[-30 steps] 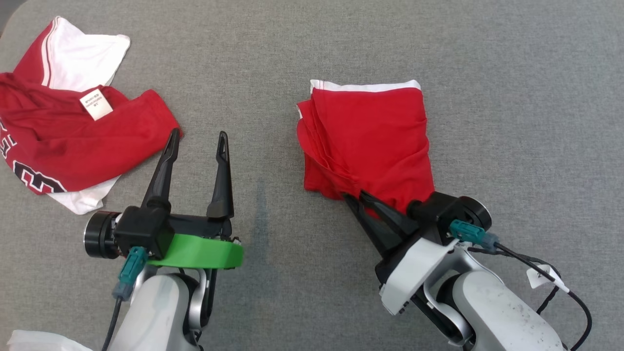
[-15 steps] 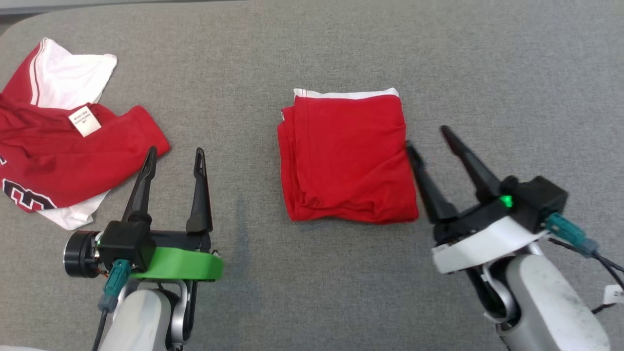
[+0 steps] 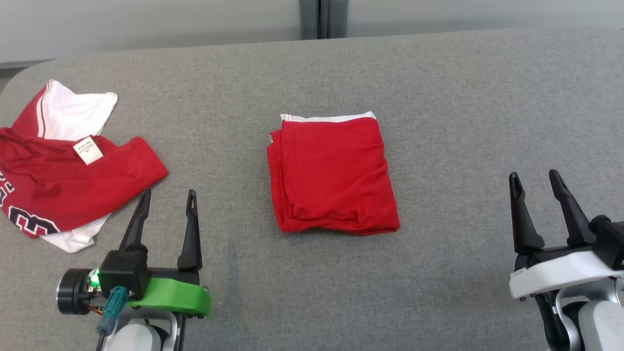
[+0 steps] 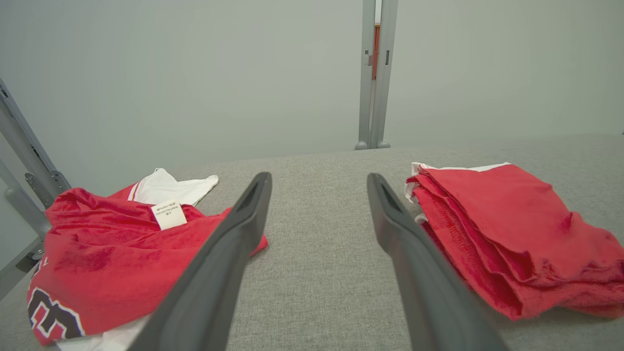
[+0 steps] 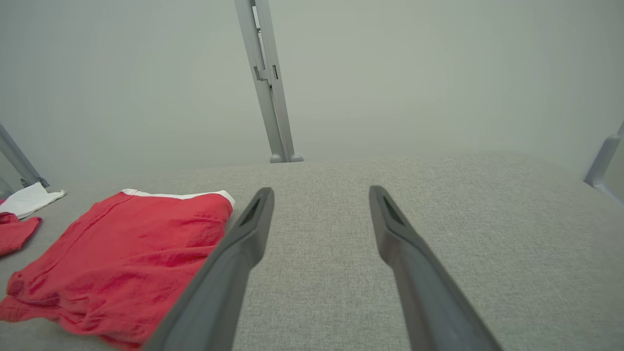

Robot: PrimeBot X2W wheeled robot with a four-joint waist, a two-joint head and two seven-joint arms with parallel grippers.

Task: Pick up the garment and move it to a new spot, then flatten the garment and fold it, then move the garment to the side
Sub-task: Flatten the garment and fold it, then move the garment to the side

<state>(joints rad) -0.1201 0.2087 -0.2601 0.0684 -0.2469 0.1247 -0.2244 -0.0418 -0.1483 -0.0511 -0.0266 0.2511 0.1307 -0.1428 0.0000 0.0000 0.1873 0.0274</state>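
My left hand (image 3: 168, 193) and right hand (image 3: 533, 174) are hovering wide open, empty. The folded red garment (image 3: 334, 175) is lying mid-frame on the bench (image 3: 463, 97). I'm worrying that pinching only its top layer is going to undo the fold.

Left gripper (image 3: 169, 192): hovering at lower left, jaws standing wide apart.
Right gripper (image 3: 533, 174): hovering at lower right, jaws standing wide apart.

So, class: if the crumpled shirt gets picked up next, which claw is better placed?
Probably the left. The left claw is open, its tips close beside the crumpled shirt. The right claw is open too, but sits across the table, with the folded shirt lying between.
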